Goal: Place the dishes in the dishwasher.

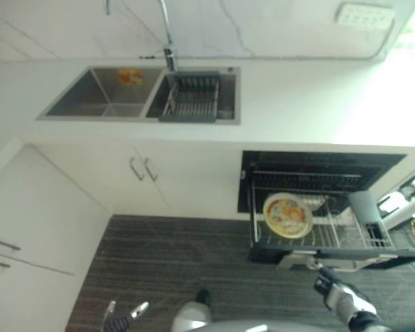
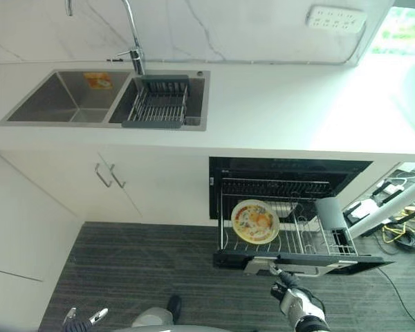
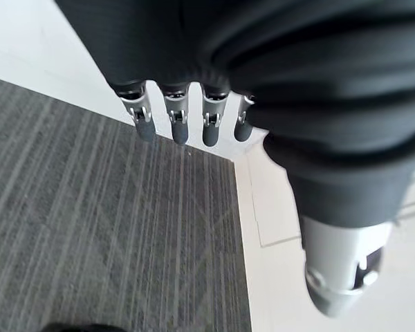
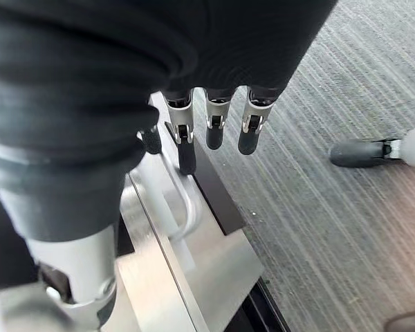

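Listing what we see:
Plate [image 2: 255, 221]: flat in pulled-out dishwasher rack [image 2: 301, 243].
Right robot hand [image 4: 214, 128]: fingers relaxed, at rack handle [image 4: 182, 200].
Left robot hand [image 3: 187, 117]: relaxed, empty, above floor [image 3: 90, 228].

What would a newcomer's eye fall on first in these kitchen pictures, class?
Most likely the colourful plate lying in the pulled-out dishwasher rack under the white counter, right of the floor. Next, the right hand reaching toward the rack's front handle. The double sink with its dish drainer sits at the far left.
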Robot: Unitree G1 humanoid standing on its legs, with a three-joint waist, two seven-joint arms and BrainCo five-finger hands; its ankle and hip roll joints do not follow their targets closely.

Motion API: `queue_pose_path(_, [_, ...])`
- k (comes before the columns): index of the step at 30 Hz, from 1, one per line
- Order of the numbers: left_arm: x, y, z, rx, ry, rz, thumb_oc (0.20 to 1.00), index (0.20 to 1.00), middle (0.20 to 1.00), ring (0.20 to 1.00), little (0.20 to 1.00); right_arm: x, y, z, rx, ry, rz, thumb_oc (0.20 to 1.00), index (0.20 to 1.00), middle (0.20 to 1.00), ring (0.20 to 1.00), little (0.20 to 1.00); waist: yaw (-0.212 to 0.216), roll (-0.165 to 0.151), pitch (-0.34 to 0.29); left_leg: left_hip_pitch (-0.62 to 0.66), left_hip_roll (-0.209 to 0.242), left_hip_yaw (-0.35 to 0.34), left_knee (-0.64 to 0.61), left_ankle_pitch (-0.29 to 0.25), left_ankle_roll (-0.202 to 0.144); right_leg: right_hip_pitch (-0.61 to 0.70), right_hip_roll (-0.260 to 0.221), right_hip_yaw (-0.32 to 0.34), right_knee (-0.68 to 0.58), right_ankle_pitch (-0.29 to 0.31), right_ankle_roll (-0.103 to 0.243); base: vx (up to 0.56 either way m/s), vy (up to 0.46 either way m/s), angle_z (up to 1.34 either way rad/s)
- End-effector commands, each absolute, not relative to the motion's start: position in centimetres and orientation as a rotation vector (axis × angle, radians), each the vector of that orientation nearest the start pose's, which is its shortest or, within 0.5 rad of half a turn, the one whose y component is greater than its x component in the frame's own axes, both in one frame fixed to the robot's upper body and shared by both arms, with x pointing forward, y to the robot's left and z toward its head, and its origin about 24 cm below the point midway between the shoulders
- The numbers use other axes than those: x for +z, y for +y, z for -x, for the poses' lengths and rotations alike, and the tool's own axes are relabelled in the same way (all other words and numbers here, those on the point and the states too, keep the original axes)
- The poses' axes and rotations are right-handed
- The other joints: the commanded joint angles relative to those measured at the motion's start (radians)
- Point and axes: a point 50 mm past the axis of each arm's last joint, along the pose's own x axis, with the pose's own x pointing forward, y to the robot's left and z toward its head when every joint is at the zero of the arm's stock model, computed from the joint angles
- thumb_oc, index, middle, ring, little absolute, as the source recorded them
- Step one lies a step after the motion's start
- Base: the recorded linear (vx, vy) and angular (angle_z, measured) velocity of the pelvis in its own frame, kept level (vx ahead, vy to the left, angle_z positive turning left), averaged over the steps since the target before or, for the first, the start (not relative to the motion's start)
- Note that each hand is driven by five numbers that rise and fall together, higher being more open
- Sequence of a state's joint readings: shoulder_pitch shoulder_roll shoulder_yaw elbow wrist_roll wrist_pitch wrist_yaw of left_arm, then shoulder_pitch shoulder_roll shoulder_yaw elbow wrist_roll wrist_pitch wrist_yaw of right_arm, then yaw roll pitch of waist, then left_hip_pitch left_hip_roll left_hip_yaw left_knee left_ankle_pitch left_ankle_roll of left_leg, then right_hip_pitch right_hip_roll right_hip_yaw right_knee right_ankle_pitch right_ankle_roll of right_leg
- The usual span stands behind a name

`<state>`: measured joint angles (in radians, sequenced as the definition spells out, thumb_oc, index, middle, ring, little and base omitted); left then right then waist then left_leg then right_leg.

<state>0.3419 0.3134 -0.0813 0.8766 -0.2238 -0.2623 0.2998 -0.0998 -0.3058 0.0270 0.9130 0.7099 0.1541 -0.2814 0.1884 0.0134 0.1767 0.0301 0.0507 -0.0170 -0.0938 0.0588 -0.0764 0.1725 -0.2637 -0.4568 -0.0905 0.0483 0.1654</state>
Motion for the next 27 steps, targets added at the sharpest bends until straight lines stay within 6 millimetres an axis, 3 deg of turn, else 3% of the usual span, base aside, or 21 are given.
queue_pose_path(1, [-12.8,26.7,-7.1,0.432,0.84,-0.286,1.0,1.0,1.0,1.0,1.0,-6.4,-28.1,-24.3,-0.606,0.666,-0.289,1.0,1.0,1.0,1.0,1.0,0.06,0.076,0.027,0.008,0.03,0.044,0.007,-0.046,-0.023,-0.056,-0.066,-0.002,0.12,-0.035,0.029,0.08,0.127,0.23])
queue_pose_path(4, [-13.0,25.8,-7.3,0.38,0.841,-0.284,1.0,1.0,1.0,1.0,1.0,-4.2,-30.4,-25.7,-0.636,0.616,-0.226,1.0,1.0,1.0,1.0,1.0,0.073,0.118,0.036,-0.015,0.008,0.051,0.01,-0.038,-0.025,-0.069,-0.11,-0.026,0.141,-0.025,0.031,0.08,0.217,0.33])
queue_pose_path(5, [-13.1,25.2,-7.6,0.355,0.843,-0.273,1.0,1.0,1.0,1.0,1.0,-2.7,-31.5,-26.7,-0.65,0.581,-0.181,1.0,1.0,1.0,1.0,1.0,0.077,0.142,0.042,-0.028,-0.004,0.059,0.013,-0.035,-0.025,-0.076,-0.13,-0.029,0.143,-0.018,0.034,0.08,0.242,0.2])
queue_pose_path(8, [-13.3,24.4,-7.4,0.333,0.857,-0.247,1.0,1.0,1.0,1.0,1.0,0.1,-33.0,-28.3,-0.667,0.519,-0.108,1.0,1.0,1.0,1.0,1.0,0.077,0.186,0.055,-0.052,-0.027,0.074,0.014,-0.03,-0.023,-0.091,-0.163,-0.023,0.141,-0.009,0.037,0.08,0.23,0.05])
queue_pose_path(10, [-13.5,24.3,-7.1,0.326,0.868,-0.245,1.0,1.0,1.0,1.0,1.0,1.1,-33.7,-28.8,-0.675,0.5,-0.08,1.0,1.0,1.0,1.0,1.0,0.08,0.198,0.061,-0.06,-0.036,0.078,0.015,-0.029,-0.022,-0.094,-0.179,-0.024,0.144,-0.005,0.041,0.14,0.178,0.05])
queue_pose_path(15, [-13.5,24.9,-6.5,0.332,0.888,-0.226,1.0,1.0,1.0,1.0,1.0,7.0,-37.2,-30.4,-0.741,0.371,-0.01,1.0,1.0,1.0,1.0,1.0,0.105,0.229,0.091,-0.085,-0.057,0.079,0.024,-0.024,-0.024,-0.097,-0.225,-0.037,0.17,-0.01,0.051,0.15,0.1,0.22])
queue_pose_path(19, [-13.0,25.8,-6.8,0.288,0.883,-0.236,1.0,1.0,1.0,1.0,1.0,13.8,-40.2,-31.3,-0.82,0.268,0.156,1.0,1.0,1.0,1.0,1.0,0.131,0.253,0.112,-0.116,-0.072,0.058,0.025,-0.008,-0.028,-0.113,-0.234,-0.036,0.174,-0.006,0.058,0.07,0.03,0.15])
queue_pose_path(20, [-13.0,25.8,-6.9,0.279,0.882,-0.24,1.0,1.0,1.0,1.0,1.0,14.5,-40.5,-31.3,-0.834,0.257,0.173,1.0,1.0,1.0,1.0,1.0,0.134,0.257,0.114,-0.119,-0.074,0.056,0.025,-0.008,-0.028,-0.113,-0.234,-0.036,0.174,-0.006,0.058,0.1,0.019,0.03])
queue_pose_path(24, [-11.9,27.7,-8.0,0.282,0.892,-0.249,1.0,1.0,1.0,1.0,1.0,25.0,-42.4,-31.3,-0.935,0.084,0.287,1.0,1.0,1.0,1.0,1.0,0.157,0.275,0.125,-0.158,-0.1,0.035,0.023,0.007,-0.031,-0.145,-0.231,-0.02,0.179,-0.011,0.061,0.08,0.006,0.2])
queue_pose_path(27, [-11.5,28.4,-8.2,0.283,0.895,-0.24,1.0,1.0,1.0,1.0,1.0,28.3,-42.8,-30.9,-0.982,0.029,0.275,1.0,1.0,1.0,1.0,1.0,0.17,0.27,0.129,-0.176,-0.108,0.025,0.027,0.01,-0.028,-0.168,-0.234,-0.01,0.184,-0.004,0.065,0.02,-0.023,0.1])
